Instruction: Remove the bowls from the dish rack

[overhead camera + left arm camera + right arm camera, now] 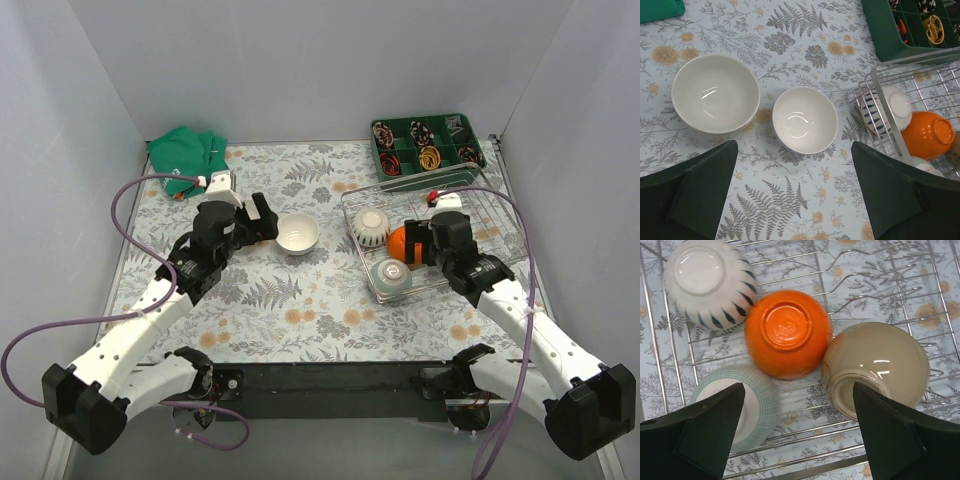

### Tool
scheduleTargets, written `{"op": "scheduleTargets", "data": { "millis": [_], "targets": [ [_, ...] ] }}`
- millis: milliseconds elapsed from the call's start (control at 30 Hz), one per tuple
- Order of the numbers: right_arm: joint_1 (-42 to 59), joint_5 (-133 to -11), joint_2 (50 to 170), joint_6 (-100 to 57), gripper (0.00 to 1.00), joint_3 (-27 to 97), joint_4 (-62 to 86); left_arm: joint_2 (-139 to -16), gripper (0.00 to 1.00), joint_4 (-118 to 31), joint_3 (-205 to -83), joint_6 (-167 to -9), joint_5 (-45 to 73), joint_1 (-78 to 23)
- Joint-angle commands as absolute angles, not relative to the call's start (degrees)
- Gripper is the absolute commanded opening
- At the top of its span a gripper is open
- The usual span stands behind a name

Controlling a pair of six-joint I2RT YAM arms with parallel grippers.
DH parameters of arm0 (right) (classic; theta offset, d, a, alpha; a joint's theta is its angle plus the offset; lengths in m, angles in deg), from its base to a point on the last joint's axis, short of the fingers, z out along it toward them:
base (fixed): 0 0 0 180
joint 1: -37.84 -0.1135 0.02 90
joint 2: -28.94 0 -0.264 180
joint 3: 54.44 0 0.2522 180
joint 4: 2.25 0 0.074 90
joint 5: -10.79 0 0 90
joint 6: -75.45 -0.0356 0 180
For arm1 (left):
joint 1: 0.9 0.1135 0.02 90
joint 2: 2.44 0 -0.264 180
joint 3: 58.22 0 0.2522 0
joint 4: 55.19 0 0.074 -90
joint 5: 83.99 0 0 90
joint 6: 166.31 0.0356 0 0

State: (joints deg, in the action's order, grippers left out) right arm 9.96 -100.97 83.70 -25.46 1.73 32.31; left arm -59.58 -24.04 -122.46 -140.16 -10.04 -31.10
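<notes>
The wire dish rack (497, 222) sits at the right of the table. In the right wrist view, upside down on its wires (805, 440), lie a white bowl with dark blue marks (707, 282), an orange bowl (788, 332), a beige bowl (875, 367) and a pale green bowl (737, 407). My right gripper (415, 245) hovers open and empty above them, just over the orange bowl (396, 240). Two white bowls (715, 93) (805, 120) stand upright on the table left of the rack (930, 80). My left gripper (262, 222) is open and empty beside the smaller one (298, 233).
A green compartment tray (425, 145) stands behind the rack. A green cloth (185, 155) lies at the back left. Purple cables loop beside both arms. Grey walls close the table on three sides.
</notes>
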Motion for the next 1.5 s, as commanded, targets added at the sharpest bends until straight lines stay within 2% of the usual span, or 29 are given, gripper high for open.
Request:
{"op": "scheduleTargets", "data": {
  "millis": [0, 300, 600, 933, 1467],
  "targets": [
    [16.8, -99.1, 83.9, -27.6, 0.97, 5.1, 34.1, -56.8, 0.98, -22.3, -118.5, -136.6, -11.3, -31.1],
    [29.5, -92.1, 83.4, -28.2, 0.99, 5.0, 33.4, -52.1, 0.98, -22.6, -114.9, -134.1, -9.9, -31.1],
    [41.2, -77.4, 84.7, -25.6, 0.99, 3.9, 32.6, -47.1, 0.98, -22.9, -112.7, -133.4, -10.9, -31.1],
    [46.5, -66.2, 90.3, -25.6, 0.98, 1.2, 29.4, -45.5, 0.98, -22.9, -112.1, -132.9, -11.5, -32.4],
    [48.6, -66.8, 90.8, -21.2, 0.99, 2.8, 30.4, -44.4, 0.98, -23.0, -111.9, -132.1, -11.6, -33.4]
  ]
}}
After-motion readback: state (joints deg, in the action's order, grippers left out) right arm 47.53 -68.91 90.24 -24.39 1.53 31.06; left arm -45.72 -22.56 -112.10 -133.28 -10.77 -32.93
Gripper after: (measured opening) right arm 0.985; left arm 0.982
